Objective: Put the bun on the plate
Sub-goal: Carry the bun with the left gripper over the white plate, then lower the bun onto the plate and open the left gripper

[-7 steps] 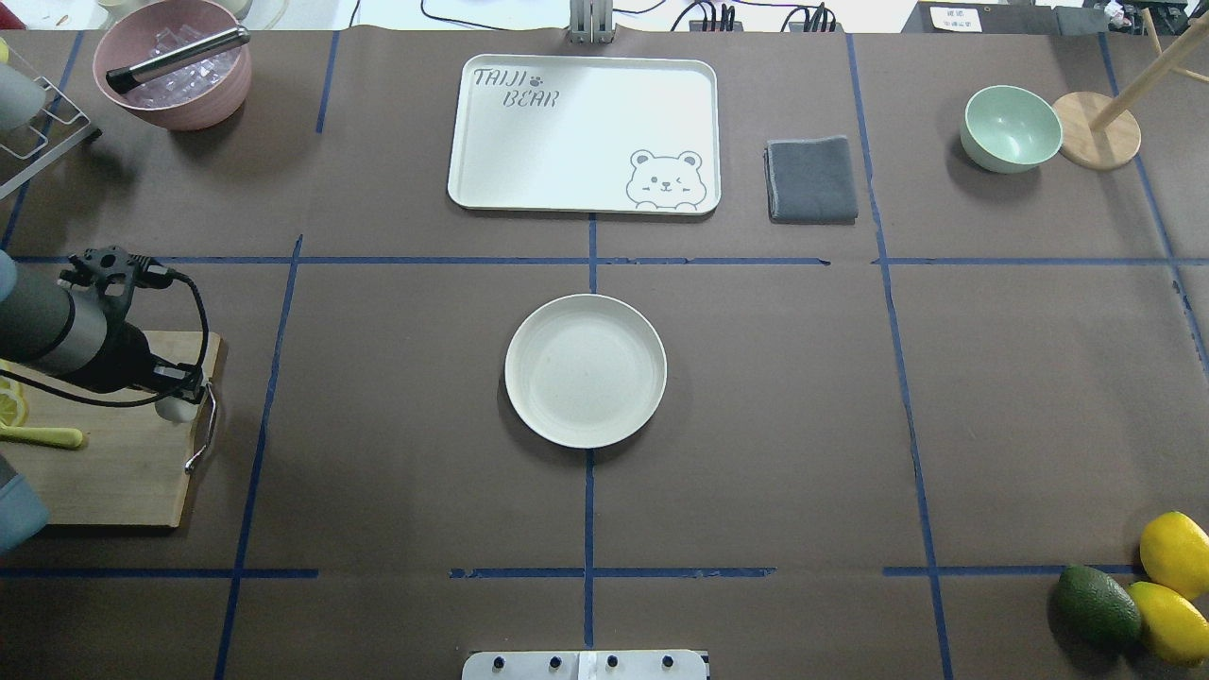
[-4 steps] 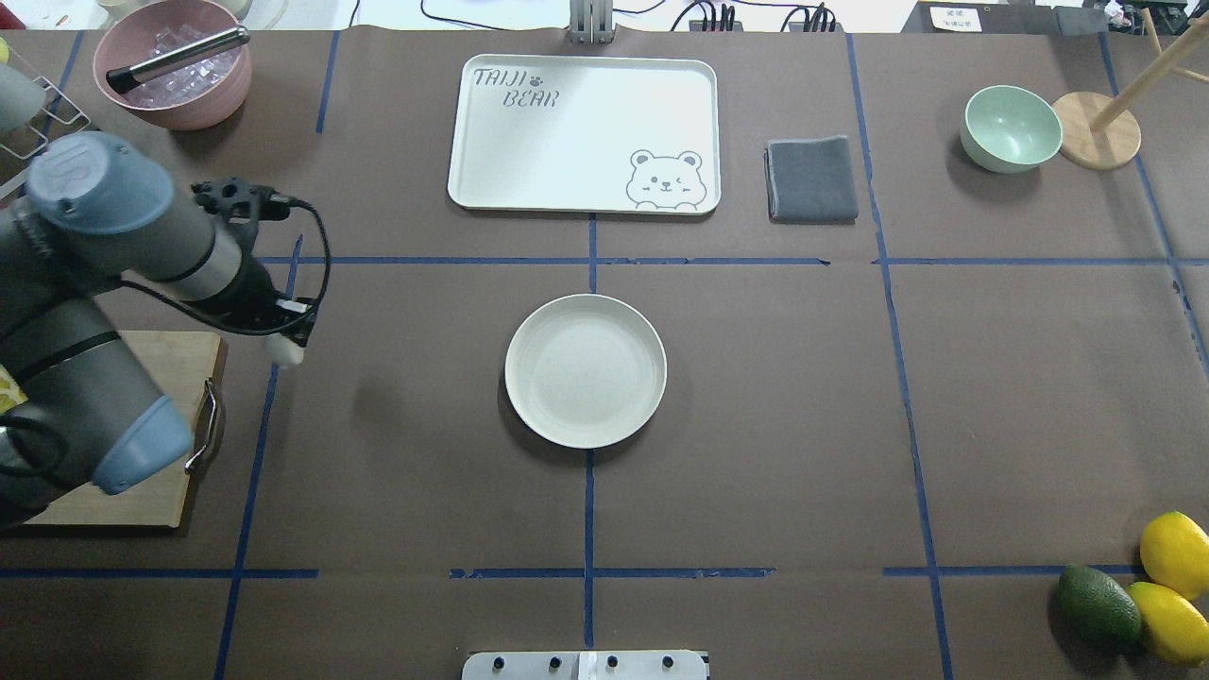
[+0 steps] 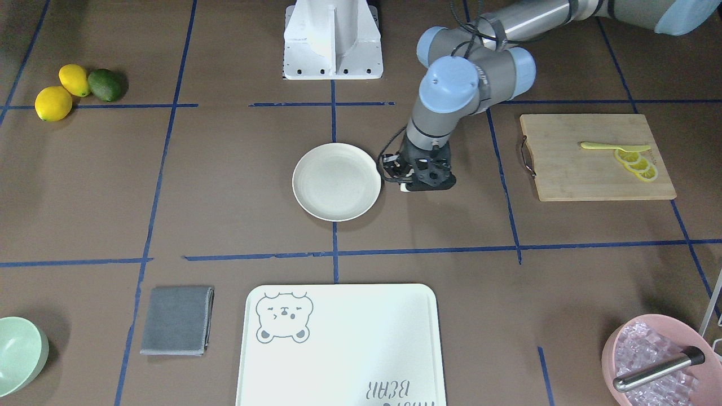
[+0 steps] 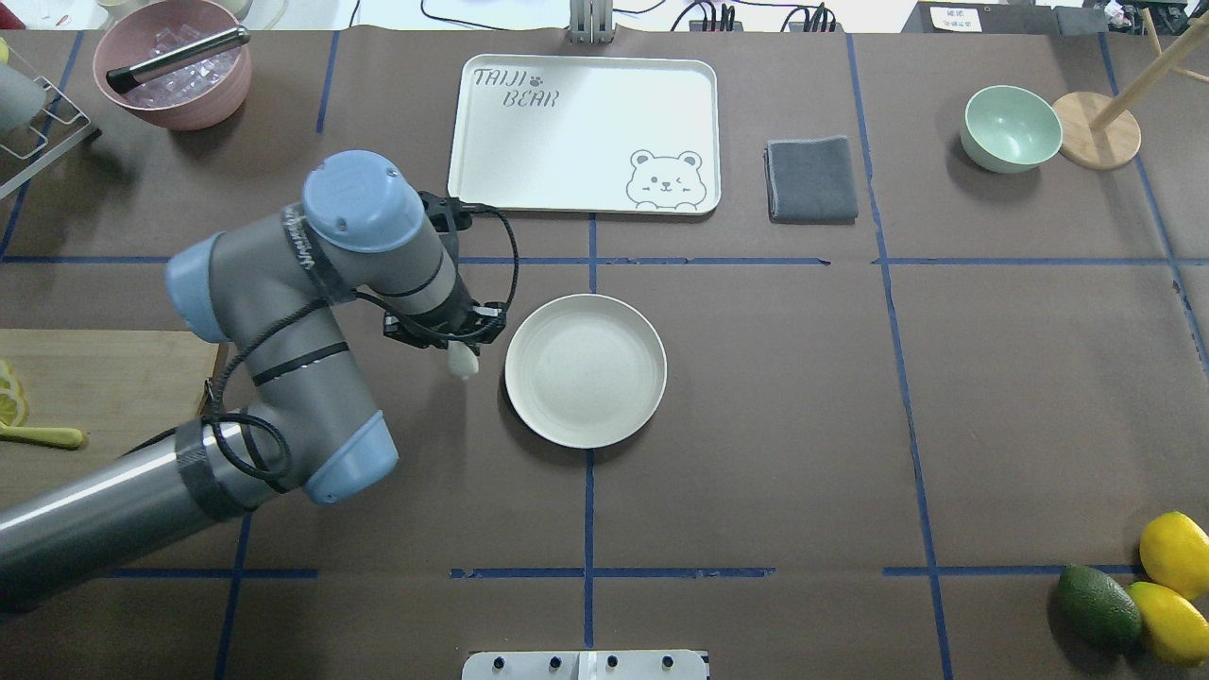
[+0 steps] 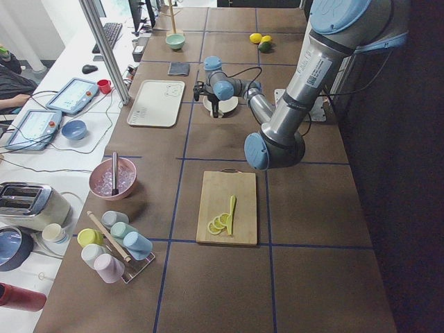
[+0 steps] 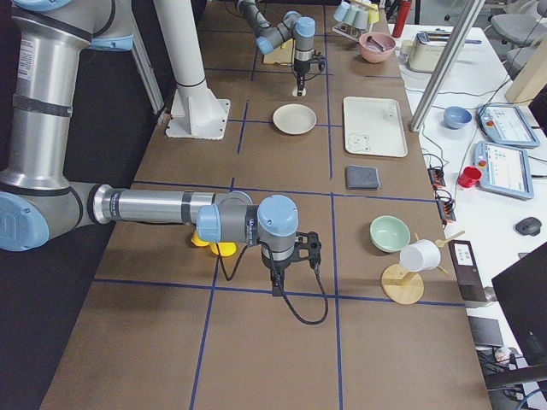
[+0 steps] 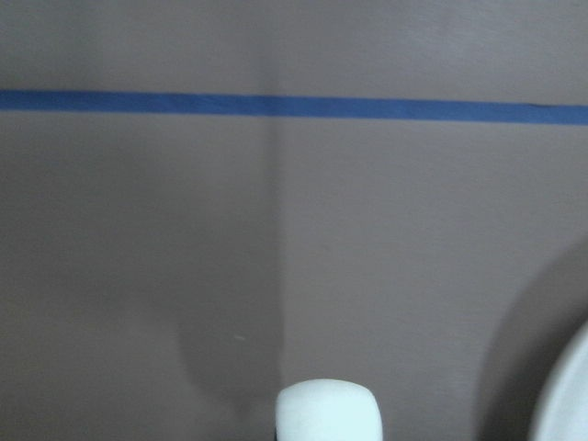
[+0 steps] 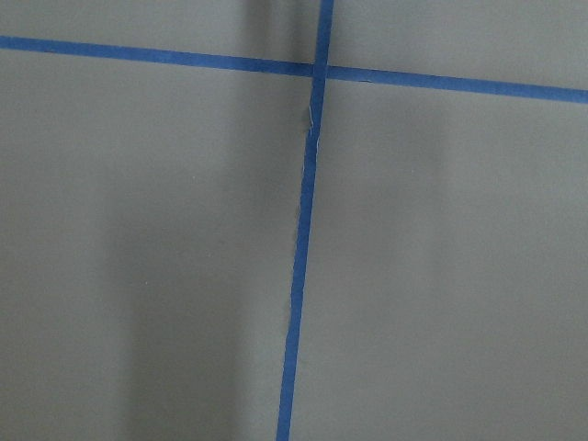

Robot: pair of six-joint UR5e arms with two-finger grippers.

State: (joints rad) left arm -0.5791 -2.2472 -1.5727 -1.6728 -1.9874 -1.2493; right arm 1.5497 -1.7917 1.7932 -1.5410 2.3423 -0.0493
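Left jaws clamped on bun (image 4: 462,361), just beside plate (image 4: 586,370)

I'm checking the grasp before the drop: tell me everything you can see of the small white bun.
The small white smooth cylindrical bun looks matte, with a rounded free end. The left end effector is shut on its upper part, so only the lower end shows, hanging downward. It is just outside the rim of the round cream-beige plate, on the robot's left side, not over it. It seems held in the air; nothing else touches it.
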